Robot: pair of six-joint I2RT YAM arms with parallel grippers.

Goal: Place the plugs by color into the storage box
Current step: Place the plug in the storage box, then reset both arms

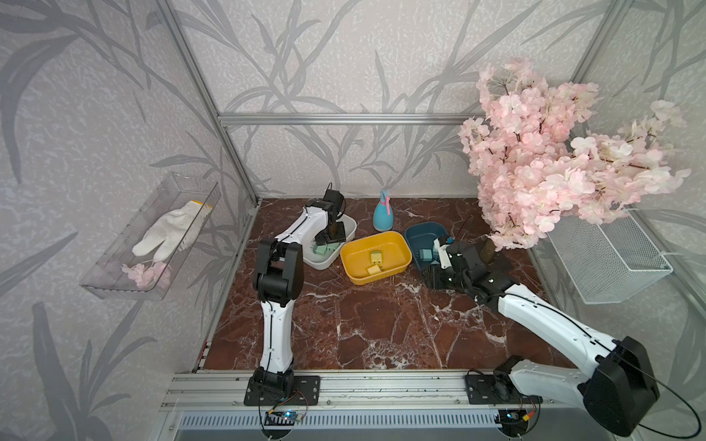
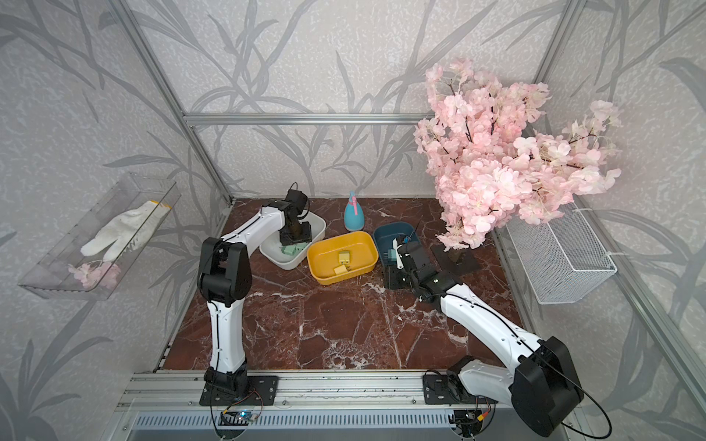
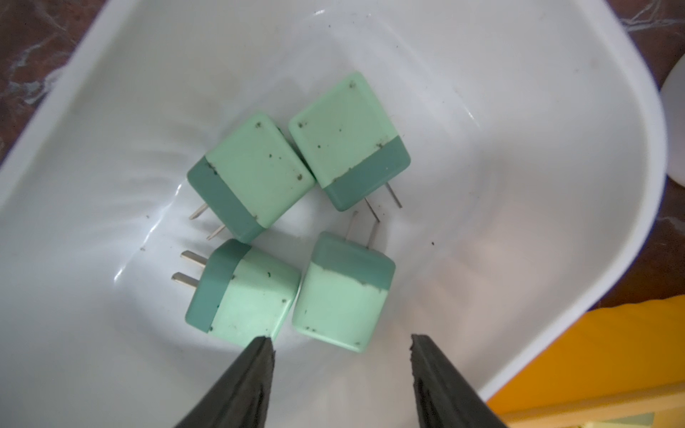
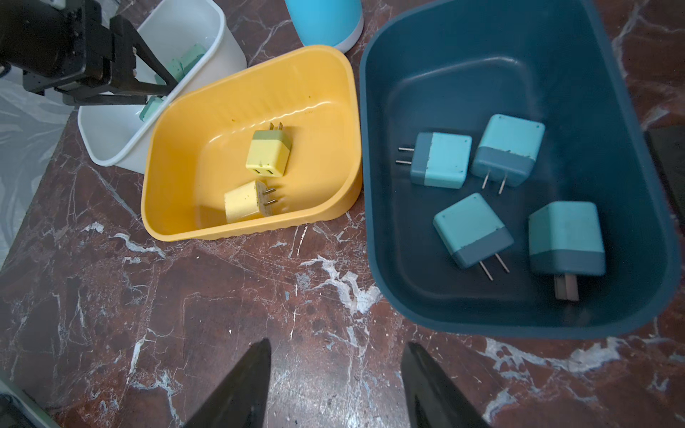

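In both top views the right arm (image 1: 535, 313) covers most of the blue tub (image 4: 463, 44), so just one of the blue plugs (image 1: 425, 255) shows there. The left end effector (image 3: 341, 339) is largely hidden by its own wrist. Spray bottle (image 4: 322, 18) is cut off in the right wrist view. Left end effector: fingers apart, nothing btwn them, low inside the white tub (image 3: 519, 111). One tip sits at a corner of the nearest of 4 green plugs (image 3: 343, 292) lying there; contact unclear. Right end effector (image 4: 336, 344): fingers apart, empty, over bare bench (image 4: 185, 315), near the blue tub w/ 4 blue plugs inside. 2 yellow plugs (image 4: 267, 153) lie in the yellow tub (image 4: 178, 155) btwn the other tubs.
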